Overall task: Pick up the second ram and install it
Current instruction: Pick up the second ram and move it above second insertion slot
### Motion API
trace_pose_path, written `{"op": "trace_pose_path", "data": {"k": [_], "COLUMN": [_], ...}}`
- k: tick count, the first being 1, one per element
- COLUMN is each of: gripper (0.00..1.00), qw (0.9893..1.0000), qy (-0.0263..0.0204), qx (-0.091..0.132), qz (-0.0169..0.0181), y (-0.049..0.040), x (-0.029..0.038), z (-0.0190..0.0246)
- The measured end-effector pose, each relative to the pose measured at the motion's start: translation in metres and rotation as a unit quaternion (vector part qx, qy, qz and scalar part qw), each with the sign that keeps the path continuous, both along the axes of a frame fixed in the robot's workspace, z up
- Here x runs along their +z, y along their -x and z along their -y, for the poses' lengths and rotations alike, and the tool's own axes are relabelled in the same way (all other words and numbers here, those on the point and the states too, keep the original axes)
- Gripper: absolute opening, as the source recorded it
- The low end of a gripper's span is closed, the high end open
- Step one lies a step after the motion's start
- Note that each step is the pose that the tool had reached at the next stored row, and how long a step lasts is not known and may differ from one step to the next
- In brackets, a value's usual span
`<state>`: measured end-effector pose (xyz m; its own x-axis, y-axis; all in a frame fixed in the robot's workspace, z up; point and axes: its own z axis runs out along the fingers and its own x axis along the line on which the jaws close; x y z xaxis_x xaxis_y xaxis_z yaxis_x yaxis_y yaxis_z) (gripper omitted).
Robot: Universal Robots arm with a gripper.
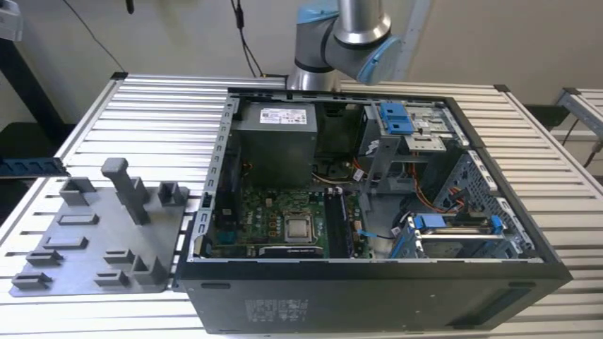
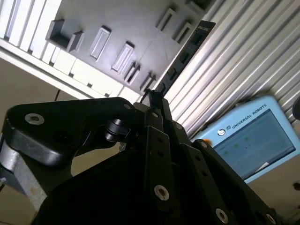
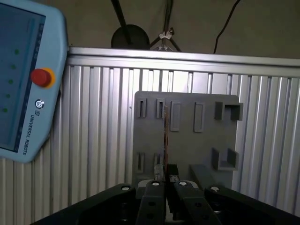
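I see the ribbed aluminium table [image 1: 546, 162] carrying a big open black metal computer case [image 1: 377, 296], its green board facing up. On the exterior view's left of the case lies a flat grey plastic holder plate [image 1: 90, 240] with raised blocks and slots. The silver and blue arm [image 1: 344, 35] rises behind the case. In the first wrist view a pale blue teach pendant [image 3: 23, 84] with a red button rests on the slats near the plate. The black tool [image 3: 165, 173] hangs well above the plate, fingers narrow and clamped on the second ram [image 3: 165, 136], a long thin dark memory stick seen edge-on and pointing towards the plate.
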<state>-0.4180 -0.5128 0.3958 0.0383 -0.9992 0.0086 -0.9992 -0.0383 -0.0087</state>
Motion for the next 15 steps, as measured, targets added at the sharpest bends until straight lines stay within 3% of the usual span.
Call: {"op": "trace_pose_path", "data": {"k": [15], "gripper": [0.14], "qw": [1.0], "qy": [-0.0003], "qx": [0.0], "qz": [0.0], "y": [0.0], "x": [0.0239], "z": [0.0]}}
